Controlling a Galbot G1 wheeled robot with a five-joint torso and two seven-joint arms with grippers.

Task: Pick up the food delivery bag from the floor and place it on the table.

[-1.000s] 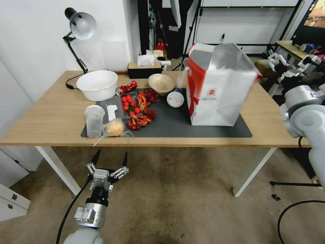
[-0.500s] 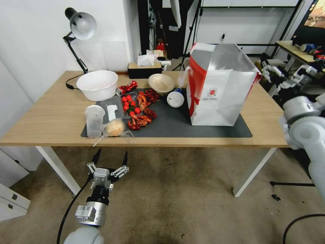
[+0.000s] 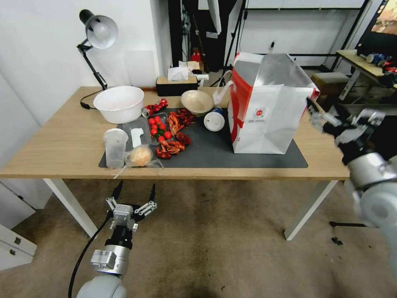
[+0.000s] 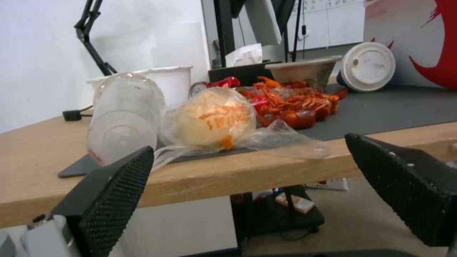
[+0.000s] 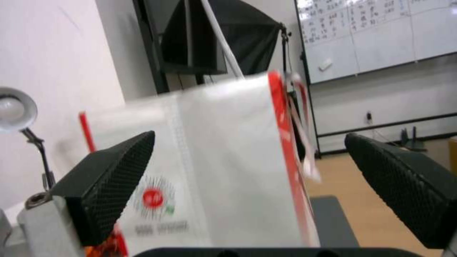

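1. food delivery bag [image 3: 266, 109] upright on the counter [image 3: 62, 145], on the dark mat [image 3: 248, 155]; just beside right hand [image 3: 337, 120], apart from it
2. right hand fingers spread, empty
3. left hand [image 3: 133, 198] low over the floor [image 3: 215, 240], in front of the counter edge; fingers spread, empty

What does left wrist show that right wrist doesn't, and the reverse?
Left wrist: bagged bun and clear cup at the table edge, left gripper with jaws open below the tabletop.
Right wrist: the food delivery bag's round logo, lamp head, right gripper with jaws open facing the bag.
Both: food delivery bag, crayfish, grey mat, whiteboard.
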